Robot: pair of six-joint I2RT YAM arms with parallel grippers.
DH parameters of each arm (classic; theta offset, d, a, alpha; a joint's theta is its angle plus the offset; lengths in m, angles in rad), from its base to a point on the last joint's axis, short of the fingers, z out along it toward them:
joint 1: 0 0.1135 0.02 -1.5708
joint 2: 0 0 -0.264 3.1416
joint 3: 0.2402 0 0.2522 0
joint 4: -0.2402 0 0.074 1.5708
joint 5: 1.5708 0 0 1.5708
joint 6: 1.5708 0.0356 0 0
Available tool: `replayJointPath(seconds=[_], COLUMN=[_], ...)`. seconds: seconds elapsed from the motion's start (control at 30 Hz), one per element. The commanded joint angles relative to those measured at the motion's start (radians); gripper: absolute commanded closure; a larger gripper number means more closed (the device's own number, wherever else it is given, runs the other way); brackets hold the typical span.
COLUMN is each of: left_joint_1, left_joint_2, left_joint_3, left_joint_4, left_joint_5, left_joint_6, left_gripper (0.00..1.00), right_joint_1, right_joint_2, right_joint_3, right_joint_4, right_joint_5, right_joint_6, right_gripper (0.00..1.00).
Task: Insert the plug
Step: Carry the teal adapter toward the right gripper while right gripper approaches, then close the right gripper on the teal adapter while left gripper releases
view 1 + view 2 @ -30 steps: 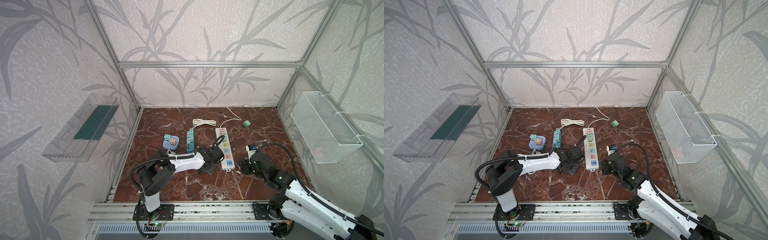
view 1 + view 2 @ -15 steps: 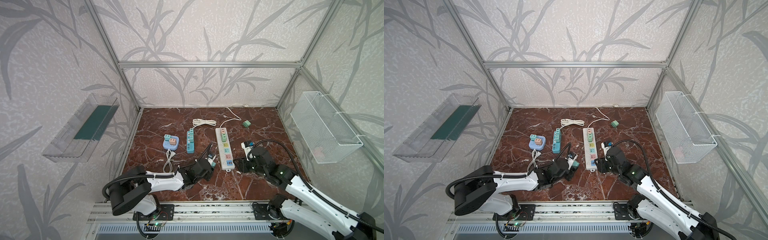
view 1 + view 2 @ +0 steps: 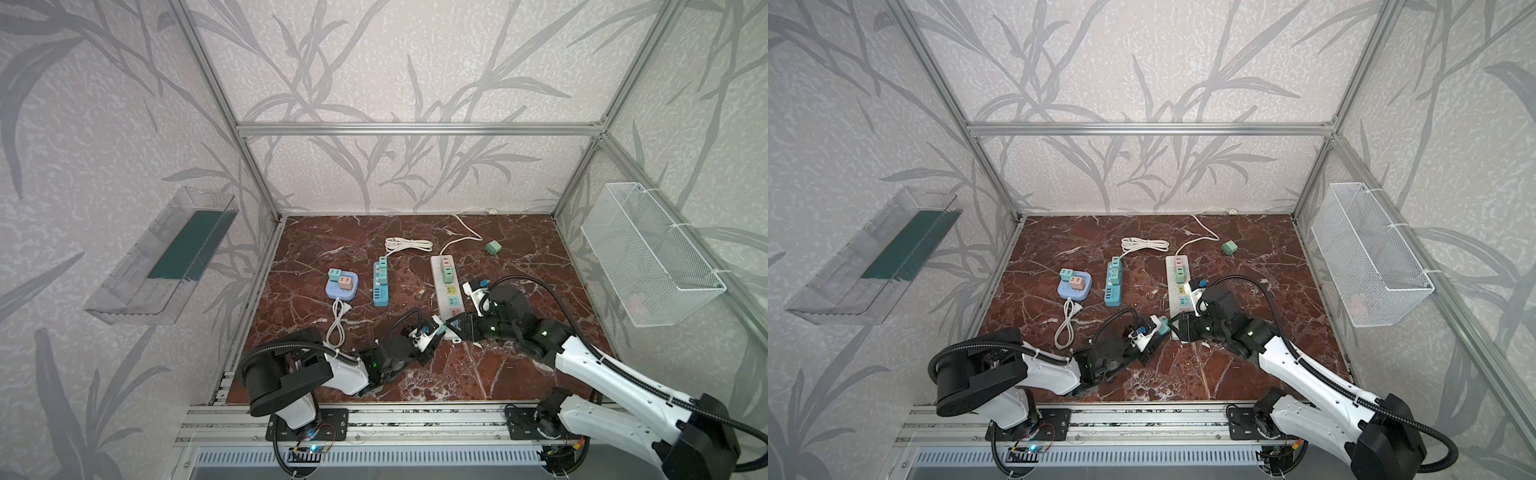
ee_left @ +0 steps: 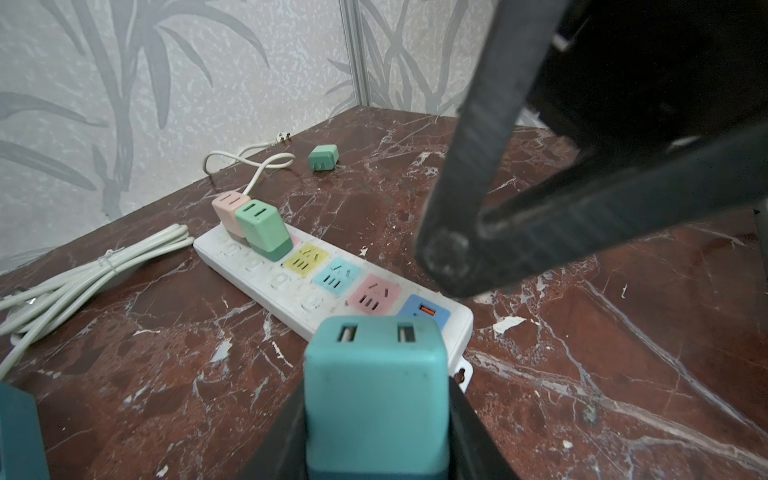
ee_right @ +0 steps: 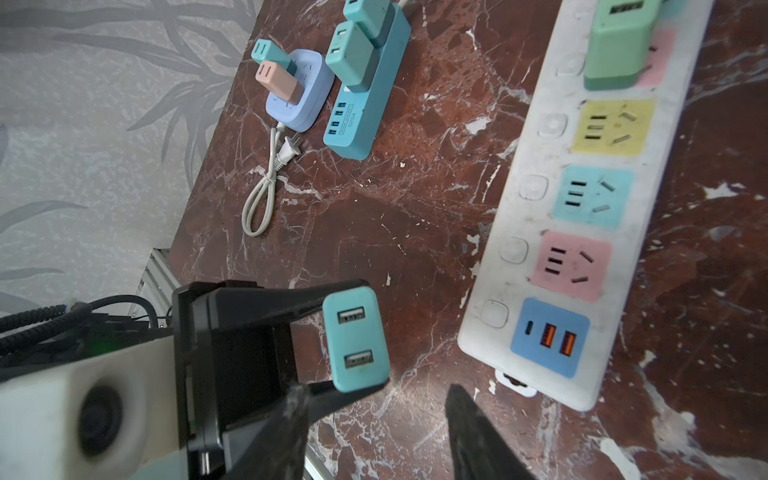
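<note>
Off the near end of the white power strip (image 4: 266,282), the teal plug (image 4: 376,399) is clenched in the left gripper (image 3: 433,331).
The right gripper (image 3: 452,326) is spread, empty; the plug should be squared to the free pink socket (image 5: 572,265) before pressing.

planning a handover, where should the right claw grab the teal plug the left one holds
Probably the USB end of the teal plug poking past the left claw, pinched across its two free broad faces, head-on: the left fingers cover its narrow ends.
</note>
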Motion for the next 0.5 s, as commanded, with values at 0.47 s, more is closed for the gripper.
replayJointPath(seconds=[0.47], left_joint_1=[-0.017], left_joint_2=[0.072], left_joint_3=[-0.016], left_joint_4=[0.230], left_joint_5=[0.035], left_joint_6=[-0.014], left_gripper=[0.69], right_joint_1=[0.035], right_joint_2=[0.093], right_joint_3=[0.010], right_joint_4=[0.104], right_joint_5=[-0.058], right_joint_6=[0.003], right_gripper=[0.59])
